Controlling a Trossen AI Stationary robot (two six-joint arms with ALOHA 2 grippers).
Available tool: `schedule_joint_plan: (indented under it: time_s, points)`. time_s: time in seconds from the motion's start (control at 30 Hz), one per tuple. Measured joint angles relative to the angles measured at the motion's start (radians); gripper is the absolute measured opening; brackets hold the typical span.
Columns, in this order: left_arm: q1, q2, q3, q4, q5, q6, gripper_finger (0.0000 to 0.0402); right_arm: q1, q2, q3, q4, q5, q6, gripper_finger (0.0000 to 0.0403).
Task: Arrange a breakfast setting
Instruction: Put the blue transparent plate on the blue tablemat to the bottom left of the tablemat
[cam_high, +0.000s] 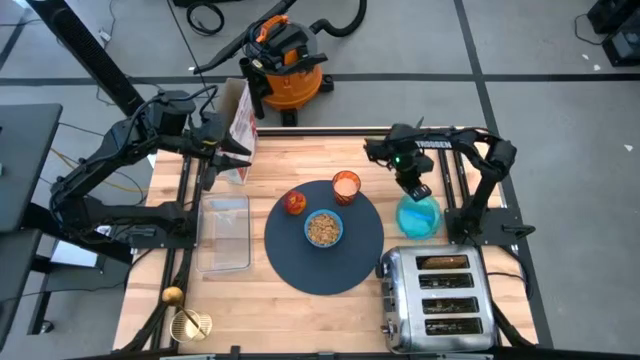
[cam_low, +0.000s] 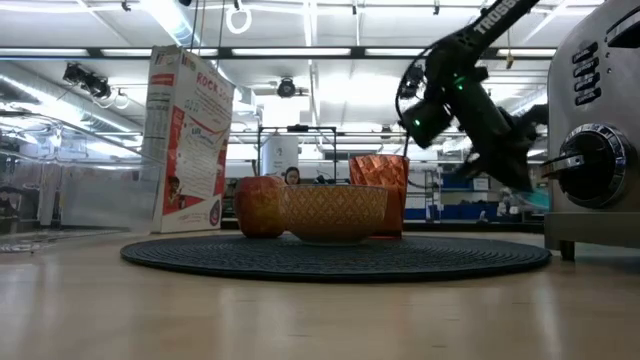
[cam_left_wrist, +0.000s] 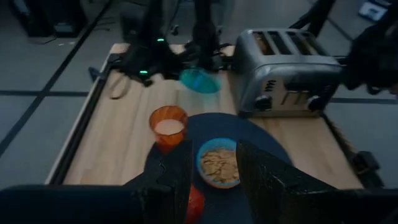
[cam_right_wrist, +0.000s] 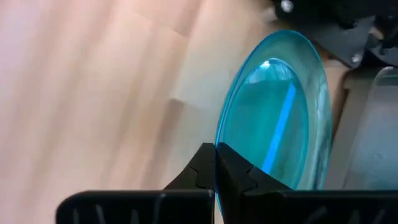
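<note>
Right gripper clamped on teal dish rim, "TROSSEN" arm, "ROCK" box

Two dark jointed arms carry black cabling; the right arm bears white lettering and a green light.

Right pincer angled down at bench's far-right side, fingers pressed together. Left pincer poised over far-left, fingers partly apart w/ arm bent back.

Grey tiled floor all around, an orange shop vac parked behind the wooden surface, fluorescent ceiling lights overhead.
</note>
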Motion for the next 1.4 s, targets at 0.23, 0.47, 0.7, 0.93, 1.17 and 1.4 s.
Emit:
schedule_joint_plan:
  time_s: [0.23, 0.47, 0.7, 0.93, 1.17, 1.4]
  points:
    - [0.000, -0.027, 0.001, -0.002, 0.072, 0.002, 0.0130, -0.036, 0.000, 0.236, -0.123, 0.122, -0.006, 0.0005]
    - [0.001, -0.060, 0.001, -0.001, 0.082, 0.039, 0.0130, -0.037, 0.000, 0.531, -0.189, 0.428, -0.346, 0.0005]
    - [0.001, -0.079, 0.001, -0.012, 0.081, 0.032, 0.0130, 0.161, 0.000, 0.788, -0.189, 0.641, -0.714, 0.0005]
    - [0.003, -0.135, 0.000, -0.005, 0.072, -0.075, 0.0130, 0.480, 0.002, 0.859, -0.023, 0.871, -1.062, 0.0005]
    - [0.003, -0.185, 0.000, 0.023, 0.027, -0.308, 0.0130, 0.738, 0.064, 0.856, 0.429, 0.936, -1.620, 0.0005]
    - [0.000, -0.224, 0.000, 0.020, 0.016, -0.458, 0.0130, 0.928, 0.170, 0.858, 0.714, 0.851, -2.163, 0.0005]
